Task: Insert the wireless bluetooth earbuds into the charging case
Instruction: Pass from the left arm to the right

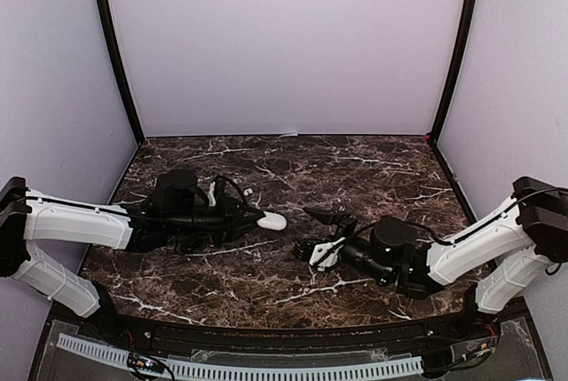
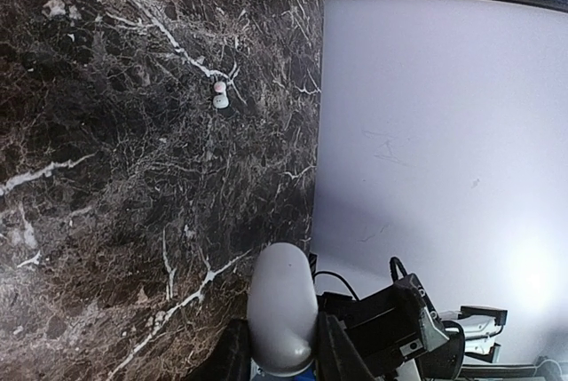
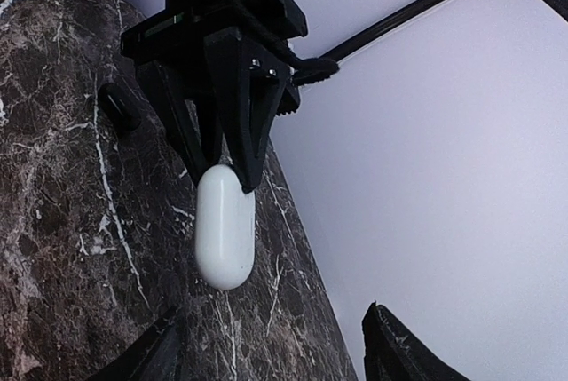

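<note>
1. Done so far, as I judge it: only the charging case is in hand. The left jaws are pinched shut on one end of this white oval, and it sticks out beyond them, well above the dark marble counter
2. The case looks closed. No view shows an open lid or a socket, so opening it seems to be left to do
3. No bud is in the case. One white earbud lies loose on the counter, well apart from the case and towards the back wall
4. A small dark lump sits on the counter beside the left arm's black fingers. It may be a black bud, but I cannot tell
5. The right jaws stand wide apart and hold nothing. They point at the free end of the case from nearby and do not touch it
6. Left to do, in my judgement: nearly everything. The lid has to come open, each bud has to be picked up and seated, and none of that has started
</note>
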Action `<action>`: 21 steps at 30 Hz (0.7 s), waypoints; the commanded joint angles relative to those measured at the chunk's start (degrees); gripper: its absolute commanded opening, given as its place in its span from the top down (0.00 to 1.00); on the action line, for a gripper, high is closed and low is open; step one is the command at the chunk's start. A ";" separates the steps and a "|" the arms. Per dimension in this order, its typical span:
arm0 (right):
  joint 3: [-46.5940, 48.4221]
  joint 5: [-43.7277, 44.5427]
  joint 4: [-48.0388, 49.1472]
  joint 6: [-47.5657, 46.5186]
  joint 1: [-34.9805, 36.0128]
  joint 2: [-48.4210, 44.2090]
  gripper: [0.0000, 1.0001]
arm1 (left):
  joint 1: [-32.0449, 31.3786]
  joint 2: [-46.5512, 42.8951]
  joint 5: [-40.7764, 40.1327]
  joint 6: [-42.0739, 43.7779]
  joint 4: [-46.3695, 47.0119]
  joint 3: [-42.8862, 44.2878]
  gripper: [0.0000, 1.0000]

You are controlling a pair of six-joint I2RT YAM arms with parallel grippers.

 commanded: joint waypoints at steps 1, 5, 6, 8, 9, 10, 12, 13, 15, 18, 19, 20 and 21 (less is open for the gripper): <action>5.12 -3.95 -2.27 0.65 -0.96 3.30 0.34 | -0.46 -2.12 -1.23 -4.19 -1.64 -0.24 0.90; 8.46 -5.18 -4.33 -0.29 -1.40 5.79 0.34 | -0.55 -2.00 -0.33 -6.08 -2.05 -0.06 0.90; 9.29 -5.56 -5.02 -0.53 -1.51 7.93 0.35 | -0.55 -1.96 0.00 -6.52 -1.70 -0.19 0.90; 10.72 -6.56 -6.52 -1.24 -1.80 9.24 0.36 | -0.55 -2.06 0.29 -7.21 -1.29 -0.39 0.90; 11.18 -7.37 -7.42 -1.46 -1.90 9.57 0.36 | -0.55 -2.24 0.05 -7.40 -1.26 -0.58 0.90; 11.56 -8.04 -8.22 -1.53 -2.01 9.82 0.37 | -0.57 -2.48 -0.41 -7.42 -1.28 -0.80 0.90; 12.29 -9.14 -9.85 -1.26 -2.24 10.23 0.37 | -0.55 -3.02 -1.24 -7.58 -1.42 -1.24 0.90; 12.70 -9.29 -10.49 -1.09 -2.38 10.60 0.37 | -0.55 -3.28 -1.42 -7.70 -1.43 -1.41 0.90; 13.29 -8.97 -10.62 -0.97 -2.60 11.47 0.38 | -0.55 -3.52 -1.62 -7.93 -1.93 -1.34 0.90; 14.53 -8.55 -10.27 -1.26 -3.04 12.78 0.44 | -0.55 -3.45 -1.67 -8.90 -4.49 -0.59 0.91; 15.05 -8.31 -10.25 -1.55 -3.13 13.27 0.46 | -0.55 -3.45 -1.64 -8.99 -5.08 -0.39 0.91; 15.57 -7.92 -10.14 -1.78 -3.17 13.68 0.48 | -0.55 -3.52 -1.59 -9.25 -5.57 -0.29 0.91; 16.03 -7.68 -9.86 -1.77 -3.30 14.12 0.49 | -0.55 -3.53 -1.51 -9.61 -6.13 -0.18 0.91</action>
